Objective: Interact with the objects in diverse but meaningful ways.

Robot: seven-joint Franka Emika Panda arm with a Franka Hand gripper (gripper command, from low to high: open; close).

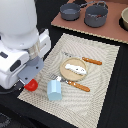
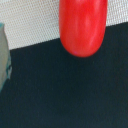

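Observation:
The small red tomato (image 1: pixel 32 84) lies at the near left corner of the woven mat (image 1: pixel 102 75), right beside my gripper (image 1: pixel 25 81), which is low over the table. In the wrist view the tomato (image 2: pixel 82 27) is at the upper middle, half on the mat and half over the dark table; a grey finger shows at the left edge there. The pale blue cup (image 1: pixel 54 90) stands just to the exterior view's right of the tomato. A white flat piece (image 1: pixel 76 68) lies on a round wooden plate (image 1: pixel 66 64). A fork and a knife with orange-brown handles lie by the plate. Grey pots (image 1: pixel 96 15) (image 1: pixel 70 11) stand at the back.
The pots stand on a brown board (image 1: pixel 112 30) behind the mat. A pale bowl (image 1: pixel 124 19) is at the back right edge. The white arm body (image 1: pixel 20 30) covers the exterior view's left. A pale grey edge (image 2: pixel 4 55) shows at the wrist view's side.

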